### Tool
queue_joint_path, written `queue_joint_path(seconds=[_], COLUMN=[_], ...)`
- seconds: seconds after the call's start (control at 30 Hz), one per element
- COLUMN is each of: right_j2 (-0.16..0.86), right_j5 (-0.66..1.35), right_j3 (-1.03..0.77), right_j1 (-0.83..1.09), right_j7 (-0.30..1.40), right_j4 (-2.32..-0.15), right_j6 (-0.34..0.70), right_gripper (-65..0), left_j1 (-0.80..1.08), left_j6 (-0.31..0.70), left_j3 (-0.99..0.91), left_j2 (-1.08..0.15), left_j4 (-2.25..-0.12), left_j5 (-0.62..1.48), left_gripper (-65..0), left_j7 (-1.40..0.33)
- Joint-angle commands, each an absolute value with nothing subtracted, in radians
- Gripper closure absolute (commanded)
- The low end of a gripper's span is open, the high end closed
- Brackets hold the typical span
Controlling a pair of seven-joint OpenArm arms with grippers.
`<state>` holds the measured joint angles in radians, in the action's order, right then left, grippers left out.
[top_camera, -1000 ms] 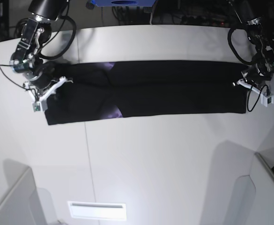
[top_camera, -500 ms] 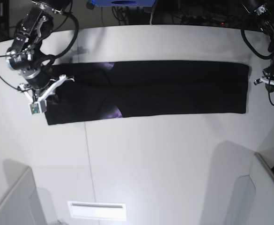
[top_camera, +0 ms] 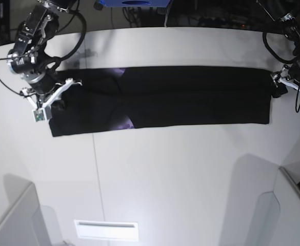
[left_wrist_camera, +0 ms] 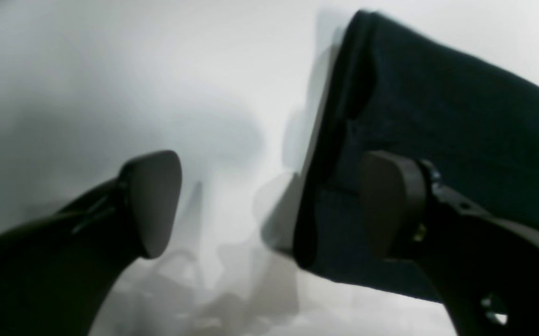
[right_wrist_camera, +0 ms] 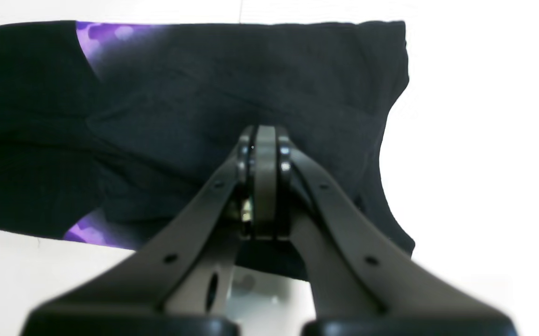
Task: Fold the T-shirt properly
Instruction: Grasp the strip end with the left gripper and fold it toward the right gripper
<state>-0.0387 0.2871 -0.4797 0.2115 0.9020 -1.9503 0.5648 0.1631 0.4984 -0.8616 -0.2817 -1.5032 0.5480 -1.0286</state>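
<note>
Overhead, T-shirt [top_camera: 160, 96] folded long on table [top_camera: 165, 174], left claw [left_wrist_camera: 269, 205] spread, right claw [right_wrist_camera: 264, 149] pressed together.

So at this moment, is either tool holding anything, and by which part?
Nothing is held. The left tool is open beside the T-shirt end edge; the right tool is shut, empty, over the sleeve end.
</note>
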Motion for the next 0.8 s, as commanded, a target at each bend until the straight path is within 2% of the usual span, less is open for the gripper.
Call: queue_joint_path(seconds=[0.0,0.27,0.77], right_j2=[-0.035,-0.035,-0.035], right_j5=[0.302,0.302,0.302], right_j3=[-0.481,-0.481,-0.481], right_j1=[0.205,0.205,0.205], right_j7=[0.880,0.881,0.881], right_j4=[-1.969,-1.968,-1.968], right_j6=[0.567,0.567,0.567], right_gripper=[0.0,0.0,0.0], left_j1=[0.156,0.116,0.065], left_j6=[0.503,0.499,0.501], left_j3=[-0.865,-0.771,-0.763], left_j2=[-0.303,-0.303,-0.300], left_j4=[-1.511,-1.443,-1.302], left_j5=[0.561,0.558,0.556], left_gripper=[-57.1,-57.1,-56.9], left_j7=[-1.009,-1.006,-1.004])
